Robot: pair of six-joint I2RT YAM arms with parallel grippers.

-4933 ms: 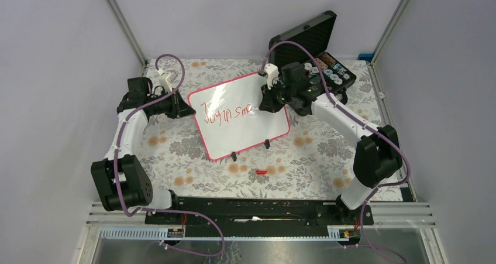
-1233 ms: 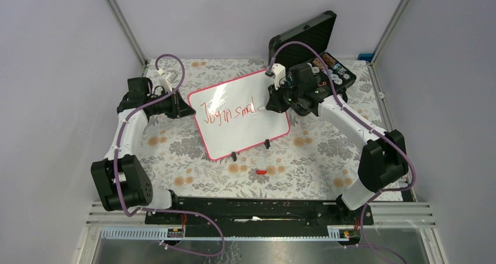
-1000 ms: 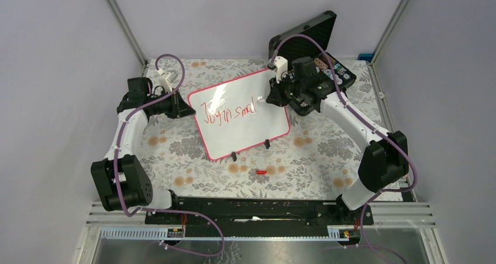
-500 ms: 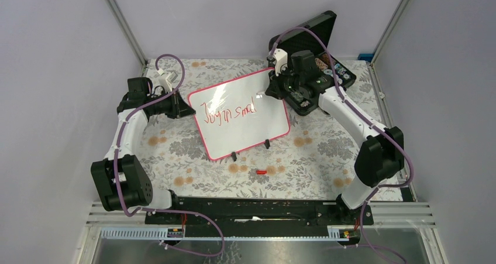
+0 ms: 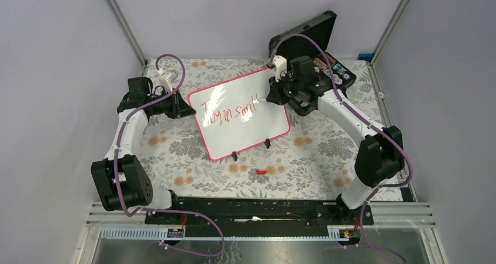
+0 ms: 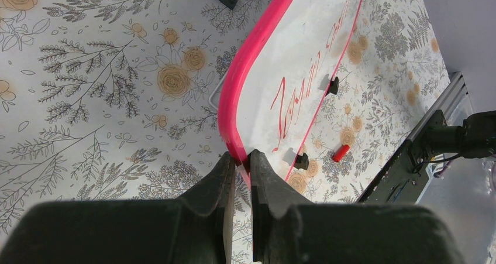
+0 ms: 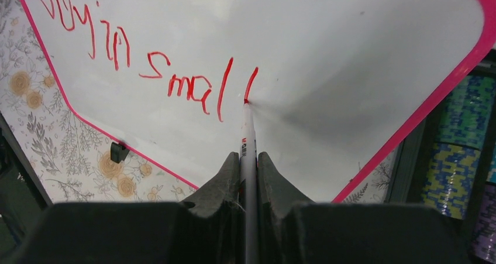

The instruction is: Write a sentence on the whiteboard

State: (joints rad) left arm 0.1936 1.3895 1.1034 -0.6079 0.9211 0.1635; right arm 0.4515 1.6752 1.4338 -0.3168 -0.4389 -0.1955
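1. Across a table spread with a floral-print cloth [image 5: 175, 153], a glossy white rectangular whiteboard with a thin pink-red rim [image 5: 248, 136] sits at the centre. It is turned at an angle to the table edges, with its two black clip feet on the near side.
2. At the board's left rim, the left gripper [image 6: 243, 157] has its dark fingers pressed together on the pink edge, pinching it to steady the board.
3. At the far right, the right gripper [image 7: 248, 158] is clamped on a thin white marker pen [image 7: 248, 129]. The pen's red tip touches the board at the foot of the last stroke.
4. So far the thin red handwritten sentence [image 7: 146, 71] reads "Joy in small" on one line. I judge the writing to be mid-way, with the phrase unfinished.
5. The next move likely calls for lifting the tip, carrying it left and lower, then starting a new word with light contact.
6. Blank white surface lies open below the line. The last stroke ends near the right rim, just beside an open black plastic case [image 5: 319, 47]. A small red cap [image 5: 261, 172] lies on the cloth, apart from the board.
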